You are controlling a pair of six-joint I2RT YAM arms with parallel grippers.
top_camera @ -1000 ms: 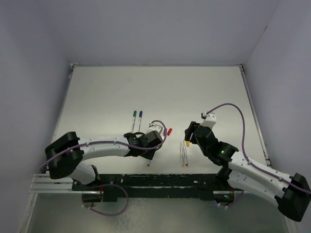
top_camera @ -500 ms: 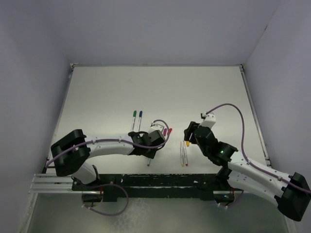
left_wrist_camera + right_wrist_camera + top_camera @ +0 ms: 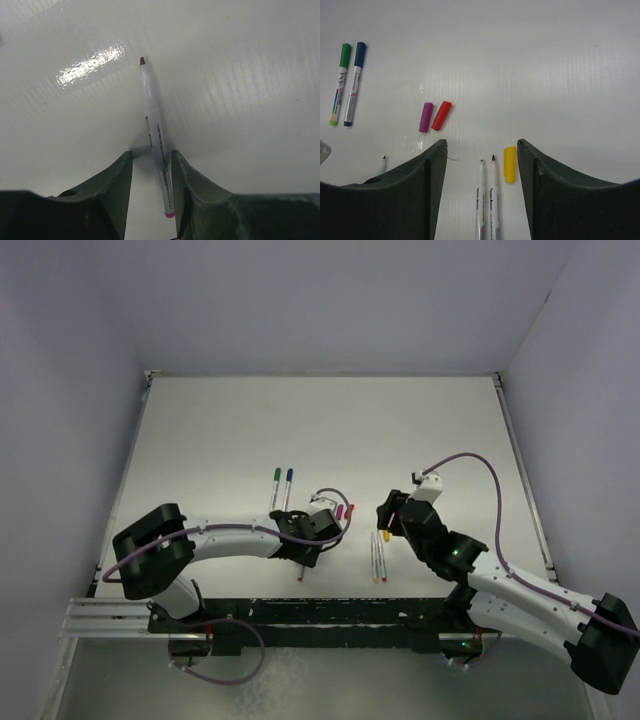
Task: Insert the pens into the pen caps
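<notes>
Left gripper (image 3: 151, 154): low over the white table (image 3: 220, 430), jaws narrowly parted, not clamped on anything.
Magenta-ended white stick pen (image 3: 154, 125): lies on the table between those jaws, against one finger (image 3: 192, 185) with a gap to the other; its dark tip is bare.
Right gripper (image 3: 481, 145): jaws wide, holding nothing.
Two uncapped white pens (image 3: 481, 200): side by side on the table.
Stubby yellow cap (image 3: 509, 164): just beside those two pens.
Magenta cap (image 3: 426, 117) and red cap (image 3: 441, 115): loose on the table, just beside each other.
Green-capped pen (image 3: 339, 84) and blue-capped pen (image 3: 354, 84): side by side — well apart from the rest.
</notes>
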